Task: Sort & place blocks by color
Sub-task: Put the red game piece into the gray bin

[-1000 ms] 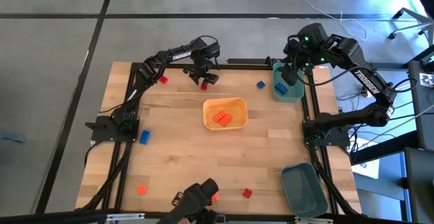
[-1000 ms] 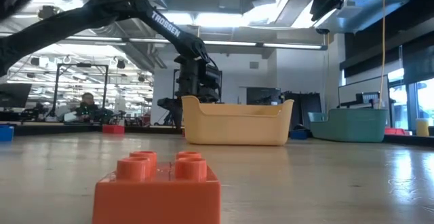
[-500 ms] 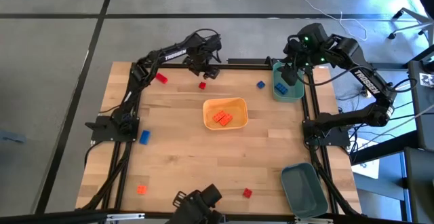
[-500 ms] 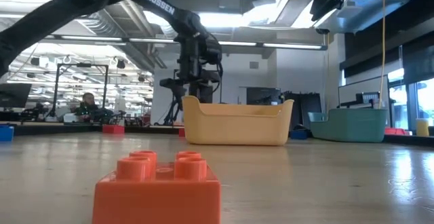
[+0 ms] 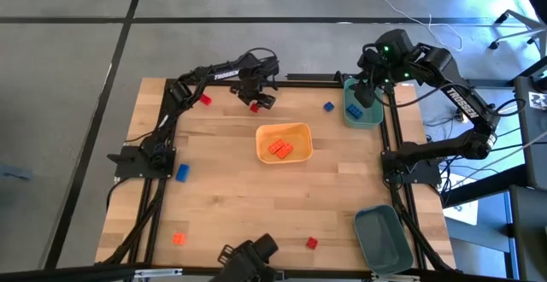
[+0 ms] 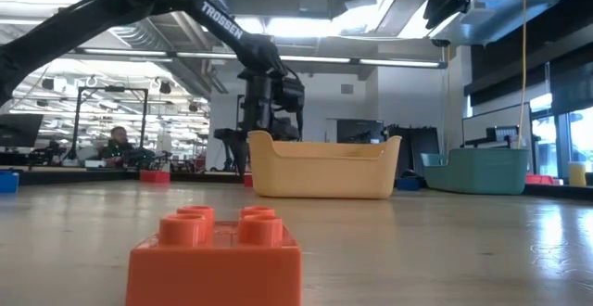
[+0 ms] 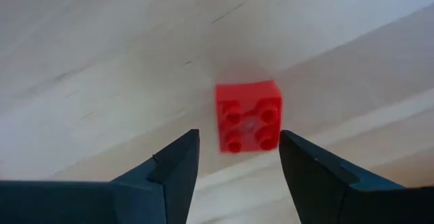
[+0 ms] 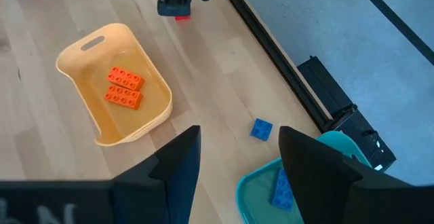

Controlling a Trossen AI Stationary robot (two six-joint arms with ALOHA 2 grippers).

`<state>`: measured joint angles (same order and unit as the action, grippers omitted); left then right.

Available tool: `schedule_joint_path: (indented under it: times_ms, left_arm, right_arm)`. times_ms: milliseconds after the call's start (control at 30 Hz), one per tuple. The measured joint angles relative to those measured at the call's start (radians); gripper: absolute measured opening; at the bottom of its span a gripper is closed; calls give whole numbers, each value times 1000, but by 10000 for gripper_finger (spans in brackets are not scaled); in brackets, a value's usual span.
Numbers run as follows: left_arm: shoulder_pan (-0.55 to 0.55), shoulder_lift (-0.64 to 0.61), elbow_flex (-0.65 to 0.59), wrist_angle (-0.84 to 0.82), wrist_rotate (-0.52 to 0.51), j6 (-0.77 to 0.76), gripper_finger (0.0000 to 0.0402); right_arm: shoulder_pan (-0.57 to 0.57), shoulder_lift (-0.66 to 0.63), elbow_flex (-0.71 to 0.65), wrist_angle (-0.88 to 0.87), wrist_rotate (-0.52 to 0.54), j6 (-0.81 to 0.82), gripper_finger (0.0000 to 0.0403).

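The left hand hangs over the far side of the table, fingers apart above a small red block that lies flat on the wood between them, not gripped. The right hand waits over the teal bin at the far right corner, its fingers apart and holding nothing; a blue block lies in that bin. Two orange blocks sit in the yellow tray at mid-table. Loose on the table are another red block, blue blocks and, an orange block and a red block near the front edge
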<state>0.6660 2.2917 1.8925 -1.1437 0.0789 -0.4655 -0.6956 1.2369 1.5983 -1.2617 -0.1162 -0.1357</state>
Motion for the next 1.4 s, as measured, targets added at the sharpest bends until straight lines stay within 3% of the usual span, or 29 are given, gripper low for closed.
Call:
schedule_joint_path:
  times_ms: [133, 400, 733, 933, 1033, 1400]
  left_arm:
    - [6, 0, -28, 55, 38, -4, 195]
    - [7, 0, -28, 57, -20, 4, 195]
    - [25, 15, -29, 55, 11, 5, 194]
    - [40, 13, -58, 54, 21, 5, 154]
    - [58, 4, -92, 84, 93, 4, 130]
    - [66, 19, -38, -9, 82, 121, 130]
  right_arm:
    - [0, 0, 0, 0, 0, 0, 199]
    - [0, 0, 0, 0, 0, 0, 199]
    - [0, 0, 0, 0, 0, 0, 200]
    - [0, 0, 0, 0, 0, 0, 200]
    - [0, 0, 0, 0, 0, 0, 200]
    - [0, 0, 0, 0, 0, 0, 200]
